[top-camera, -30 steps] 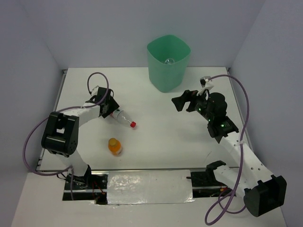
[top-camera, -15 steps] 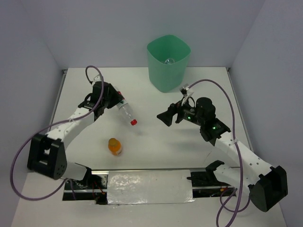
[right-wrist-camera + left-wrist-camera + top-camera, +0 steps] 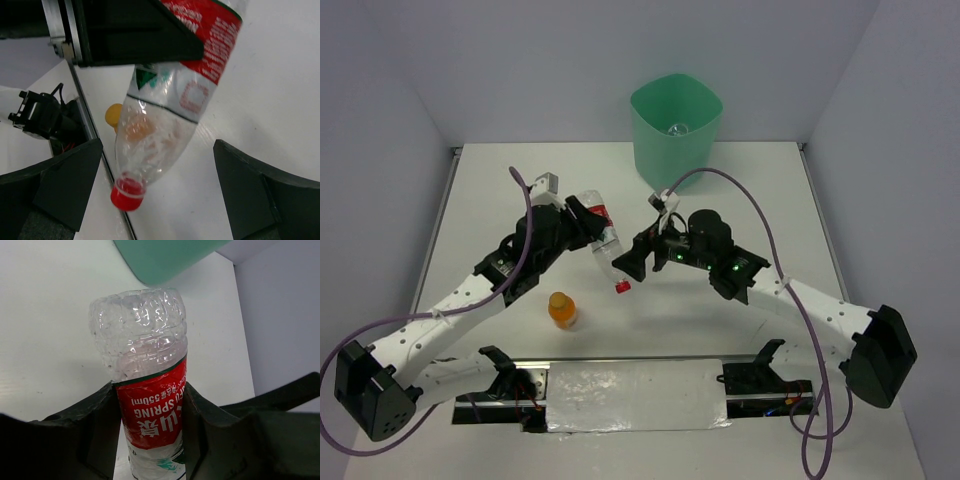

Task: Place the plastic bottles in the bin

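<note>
My left tool [image 3: 586,224] is squeezed tight on the clear bottle [image 3: 604,238], and it grips the bottle right on the red and white label [image 3: 152,416]. The bottle is up in the air over the table [image 3: 740,190]. It is tilted. Its red cap [image 3: 621,287] points down and toward my near side. Its bumpy bottom end points up toward the bin [image 3: 672,160].

My right tool [image 3: 630,264] is spread wide and holds nothing. It sits just beside the cap end of the bottle. From my right wrist I see one of its fingers [image 3: 60,185] on each side of the bottle, and they are not touching it.

The orange bottle [image 3: 561,310] is on the table, near my left arm and on the near side of the held bottle.

The bin stands at the far side of the table, well apart from both tools. Something clear lies inside it, but I cannot tell what it is.
</note>
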You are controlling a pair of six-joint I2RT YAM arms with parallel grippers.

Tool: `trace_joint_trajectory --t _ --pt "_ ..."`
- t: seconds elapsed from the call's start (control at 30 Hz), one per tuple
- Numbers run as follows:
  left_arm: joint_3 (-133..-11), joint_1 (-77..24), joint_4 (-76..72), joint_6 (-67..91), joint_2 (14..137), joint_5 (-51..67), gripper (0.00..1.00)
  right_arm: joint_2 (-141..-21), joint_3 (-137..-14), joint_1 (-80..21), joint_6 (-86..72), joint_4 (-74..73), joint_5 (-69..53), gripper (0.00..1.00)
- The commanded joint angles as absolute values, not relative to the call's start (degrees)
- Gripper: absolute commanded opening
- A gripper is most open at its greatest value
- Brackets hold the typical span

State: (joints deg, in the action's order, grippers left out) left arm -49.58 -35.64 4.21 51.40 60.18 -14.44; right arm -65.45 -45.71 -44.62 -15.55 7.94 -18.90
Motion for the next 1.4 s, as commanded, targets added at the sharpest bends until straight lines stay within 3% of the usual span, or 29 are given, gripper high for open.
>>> trace_joint_trajectory --t 0.0,0.23,0.37,0.4,0.43,0.5,0.57,0.6,0.77,0.97,1.13,1.3,1.37 --pt "-50.0 -38.2 0.5 52.0 58.4 -17.6 0.38 -68.2 -49.7 -46.4 -15.5 14.1 -18.2 1.00" --pt "-49.5 -39.8 -1.2 51.9 57.7 -17.8 0.40 -76.1 -54.1 -47.2 -18.1 13.8 -19.7 0.99" --pt "-49.5 -40.2 -1.1 51.6 57.2 -18.3 0.46 -77.6 -55.4 -47.5 -18.4 13.0 -18.6 0.81" --pt "-49.4 -40.2 -1.2 51.5 57.0 -18.3 0.48 -77.8 -55.5 -47.6 -18.5 12.8 -18.5 0.71" --pt "-49.1 -40.3 -1.8 51.2 56.7 -17.9 0.54 -77.9 -55.3 -47.5 -18.9 12.9 -17.5 0.58" --pt "-48.8 -40.3 -2.5 50.5 56.3 -17.2 0.63 -77.3 -54.8 -47.5 -19.2 13.6 -16.5 0.48" --pt "-49.0 -40.3 -1.9 49.7 56.2 -17.0 0.90 -76.6 -54.2 -47.5 -19.7 13.4 -14.2 0.41" --pt "-49.6 -40.3 -1.4 49.3 56.1 -17.0 0.99 -75.9 -54.2 -47.5 -19.6 12.8 -12.2 0.40" --pt "-51.1 -40.3 2.3 47.3 54.4 -20.4 0.99 -73.9 -54.3 -46.4 -19.4 9.8 -7.7 0.39" --pt "-53.1 -40.2 9.8 46.1 51.6 -28.0 0.99 -71.7 -58.1 -38.0 -16.7 5.7 -8.7 0.39" --pt "-50.2 -39.9 16.9 47.3 48.3 -38.1 0.99 -73.6 -68.8 -25.3 -15.2 4.4 -14.2 0.38" --pt "-46.8 -37.4 21.2 47.7 46.4 -38.1 0.99 -83.7 -84.0 -21.7 -4.8 2.1 -2.6 0.40" --pt "-44.8 -34.8 19.6 45.9 45.9 -33.1 0.99 -89.8 -91.6 -20.1 -2.7 3.2 2.0 0.41"
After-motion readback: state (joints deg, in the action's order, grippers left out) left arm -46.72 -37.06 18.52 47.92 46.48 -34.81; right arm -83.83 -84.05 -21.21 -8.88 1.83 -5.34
